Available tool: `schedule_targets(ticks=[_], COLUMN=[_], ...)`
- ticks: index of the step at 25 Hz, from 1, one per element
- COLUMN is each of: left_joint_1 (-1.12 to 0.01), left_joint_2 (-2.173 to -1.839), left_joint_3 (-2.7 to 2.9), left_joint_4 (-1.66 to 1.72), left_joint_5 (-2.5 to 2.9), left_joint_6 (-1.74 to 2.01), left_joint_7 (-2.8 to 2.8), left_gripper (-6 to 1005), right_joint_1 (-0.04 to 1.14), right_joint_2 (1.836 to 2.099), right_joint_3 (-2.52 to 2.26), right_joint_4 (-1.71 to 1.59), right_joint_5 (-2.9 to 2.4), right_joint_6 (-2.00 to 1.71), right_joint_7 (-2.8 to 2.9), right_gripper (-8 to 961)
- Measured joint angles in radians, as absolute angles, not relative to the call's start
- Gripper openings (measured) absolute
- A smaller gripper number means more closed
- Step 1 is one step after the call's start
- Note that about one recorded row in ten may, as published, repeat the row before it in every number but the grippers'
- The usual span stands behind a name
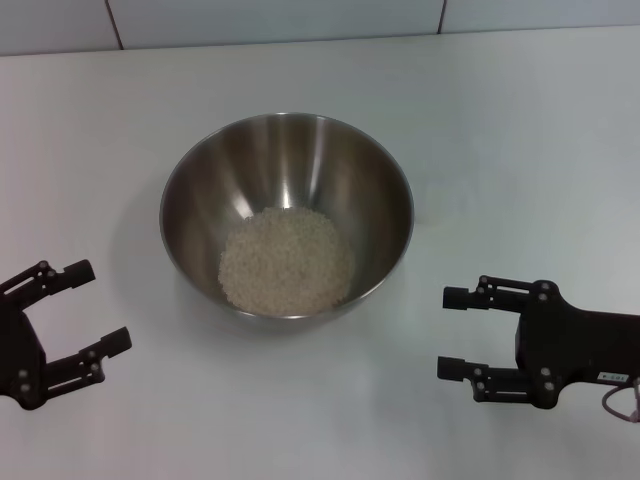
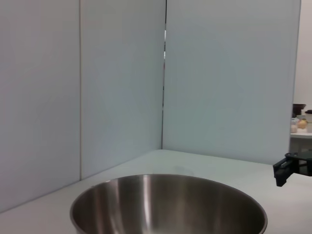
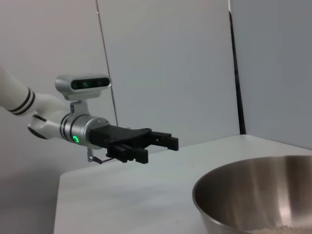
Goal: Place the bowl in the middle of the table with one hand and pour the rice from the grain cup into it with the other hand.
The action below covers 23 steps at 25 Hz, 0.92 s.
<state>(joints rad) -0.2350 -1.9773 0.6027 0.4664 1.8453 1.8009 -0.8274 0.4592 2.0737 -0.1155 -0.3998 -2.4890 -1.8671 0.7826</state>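
Left gripper (image 1: 88, 307) hangs just above the table (image 1: 520, 130), to the robot's left of the bowl (image 1: 190, 215) and a bit nearer the robot; fingers spread apart, nothing between them. Right gripper (image 1: 452, 332) sits on the opposite side of the bowl, also nearer the robot, fingers parted w/ an empty gap, tips pointing toward the bowl. Neither touches the bowl.

Writing: a small pale label shows on the right gripper body in the head view, too small to read. No other text or brand legible.

Count: 1 bowl, 1 heap of rice (image 1: 286, 260), 2 grippers.

Bowl stands upright at approx. the table's centre, rim level. Rice lies as a round pale heap in the bowl's bottom, slightly toward the robot-side wall; steel walls above it are bare & shiny.

Left wrist view: bowl rim (image 2: 168, 176) close below the camera, a black fingertip of the right gripper (image 2: 287, 168) beyond the bowl, white partition panels (image 2: 117, 83) behind.

Right wrist view: bowl (image 3: 243, 192) in the near corner w/ a sliver of rice (image 3: 273, 229) visible; beyond it the left gripper (image 3: 156, 146) on its white arm, a green ring light lit at the wrist (image 3: 75, 139), and a grey camera module (image 3: 84, 84) mounted above.
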Motion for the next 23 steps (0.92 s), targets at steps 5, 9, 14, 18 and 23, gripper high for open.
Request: schedule_targets(ticks=[5,9,14,18,23], left_joint_1=[-0.264,-0.277,-0.284,-0.286,-0.287], left_joint_2=[-1.979,-1.983,-1.984,-1.984,-1.985], left_joint_3=[0.598,0.601,0.601,0.601,0.601], left_joint_4=[0.467,0.468,0.471,0.480,0.480], left_joint_5=[1.859,1.869,1.873,1.873,1.873], left_joint_6=[1.787,1.769,1.760,1.753,1.753], left_joint_7=[-0.852,-0.855,-0.863,-0.878,-0.876], left_gripper=[824,824,824,824,824], right_joint_1=[0.469,0.473,0.483,0.496,0.503], right_joint_2=[2.074,2.075,2.077,2.077,2.077], right_joint_3=[-0.117,-0.131,-0.142,-0.143,-0.142], right_joint_4=[-0.398,-0.393,-0.382,-0.369,-0.349], right_joint_5=[-2.491,-2.490,-2.487,-2.488,-2.487], right_joint_6=[-1.866,-1.857,-1.833,-1.819,-1.813], right_joint_7=[0.782,0.782,0.782,0.782,0.772], right_gripper=[726,726,726,726,726])
